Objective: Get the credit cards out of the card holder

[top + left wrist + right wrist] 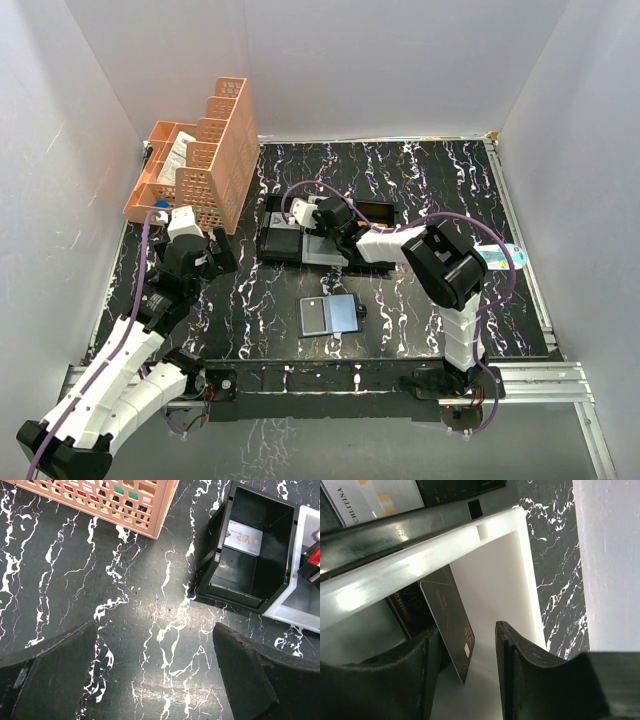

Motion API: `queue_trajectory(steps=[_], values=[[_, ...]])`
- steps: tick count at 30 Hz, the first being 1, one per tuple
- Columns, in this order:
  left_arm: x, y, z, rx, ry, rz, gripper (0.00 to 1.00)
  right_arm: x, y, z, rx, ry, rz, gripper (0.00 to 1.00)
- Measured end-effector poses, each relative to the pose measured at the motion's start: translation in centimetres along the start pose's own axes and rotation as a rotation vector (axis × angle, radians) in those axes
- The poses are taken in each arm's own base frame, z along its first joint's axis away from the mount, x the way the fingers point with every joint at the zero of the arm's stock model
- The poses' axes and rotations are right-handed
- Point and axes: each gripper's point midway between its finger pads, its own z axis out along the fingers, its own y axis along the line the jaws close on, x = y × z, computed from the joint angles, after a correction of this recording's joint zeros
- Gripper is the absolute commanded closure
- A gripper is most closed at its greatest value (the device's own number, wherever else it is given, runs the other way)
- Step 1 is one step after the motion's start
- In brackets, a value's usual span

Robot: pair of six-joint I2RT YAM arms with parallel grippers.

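Tray (268, 240): at least two cards are out. A light card (243, 537) lies in a black compartment.

Card holder (330, 315): lies open on the table, just in front of the tray. I cannot tell whether it holds more cards.

My left gripper (155, 626): wide open, empty.

My right gripper (467, 627): in the white compartment, jaws parted.

Dark card (445, 615): leans on one finger, unpinched. I judge this drop nearly done.

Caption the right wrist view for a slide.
Right gripper open over the white tray compartment, dark card between its fingers.
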Motion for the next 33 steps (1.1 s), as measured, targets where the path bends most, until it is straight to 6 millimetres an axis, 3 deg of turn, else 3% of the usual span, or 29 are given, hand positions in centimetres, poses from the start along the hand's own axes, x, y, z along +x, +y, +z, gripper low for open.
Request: queue_trajectory(steps=[33], values=[[0.28,-0.4,0.04,0.023,0.015,0.011,0.01,-0.79,0.69,-0.14,-0.065,-0.047,0.05,0.37]])
